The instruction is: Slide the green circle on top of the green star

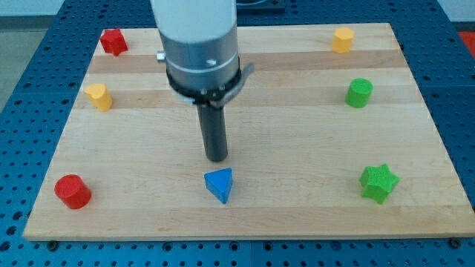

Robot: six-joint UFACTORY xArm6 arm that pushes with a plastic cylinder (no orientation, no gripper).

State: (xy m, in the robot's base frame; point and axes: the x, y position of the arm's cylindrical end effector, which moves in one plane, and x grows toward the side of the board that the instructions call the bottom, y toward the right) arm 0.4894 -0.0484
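The green circle (359, 93) stands at the view's right, about mid-height of the wooden board (297, 148). The green star (379, 182) lies below it, near the board's lower right. My tip (217, 157) is near the board's middle, far to the left of both green blocks, and just above the blue triangle (220, 185) without touching it.
A red star (113, 41) is at the upper left, a yellow heart-like block (98, 96) at the left, a red cylinder (73, 191) at the lower left, and a yellow hexagon (342, 40) at the upper right. The arm's grey body (199, 44) hides part of the board's top.
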